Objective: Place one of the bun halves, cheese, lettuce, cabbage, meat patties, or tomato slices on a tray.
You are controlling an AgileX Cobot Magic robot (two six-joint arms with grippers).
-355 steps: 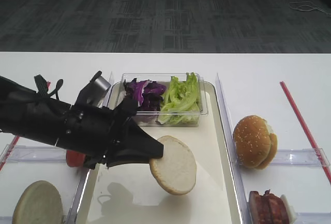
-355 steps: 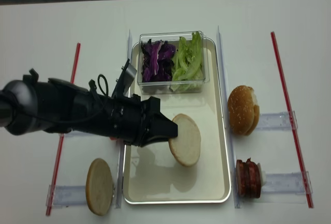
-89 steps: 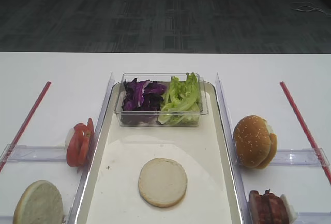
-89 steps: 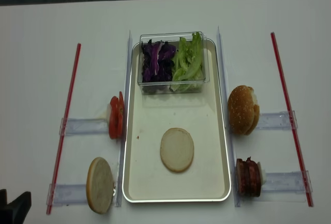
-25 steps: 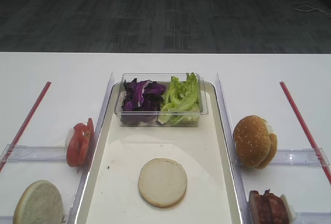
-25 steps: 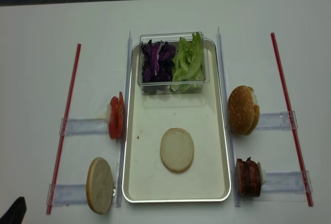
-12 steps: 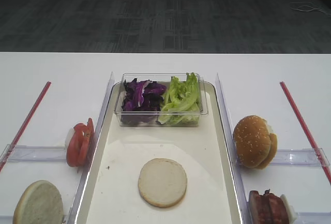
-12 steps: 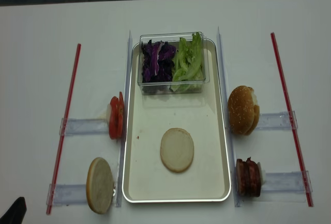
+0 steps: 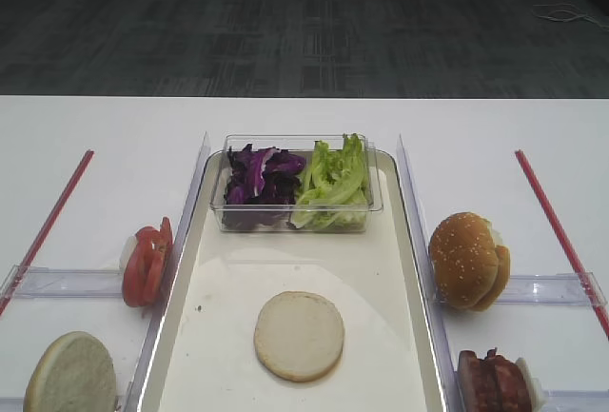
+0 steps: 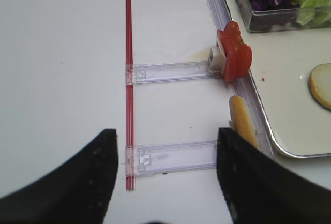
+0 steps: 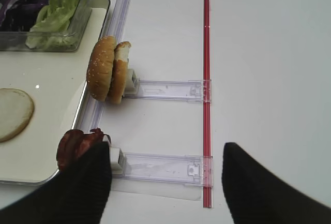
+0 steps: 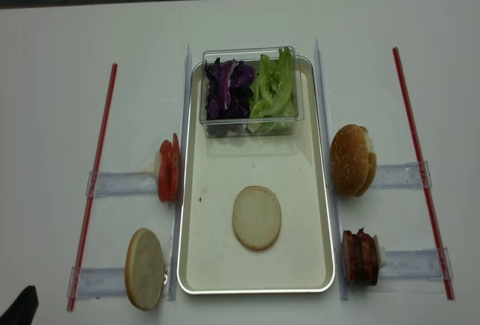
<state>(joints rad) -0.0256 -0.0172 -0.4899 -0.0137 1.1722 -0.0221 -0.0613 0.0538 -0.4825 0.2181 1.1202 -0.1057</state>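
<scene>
One tray [image 12: 322,212] sits mid-table, the landmark for the rest. Two pale bun halves: one [image 12: 256,218] lying flat on the tray, one [image 12: 144,269] propped on edge just off its near left corner. One sesame bun [image 12: 352,160] stands beside the tray's right rim. One stack of tomato slices [image 12: 168,170] beside the left rim (single slices too tight to count). One cluster of meat patties [image 12: 359,257] off the near right corner, apparently two. One clear tub [image 12: 247,124] on the tray's far end, holding one clump of cabbage [image 12: 228,88] and one bunch of lettuce [image 12: 273,87]. Two red strips [image 12: 94,182], one well out on each side. Four clear holders [image 12: 120,184], two per side
</scene>
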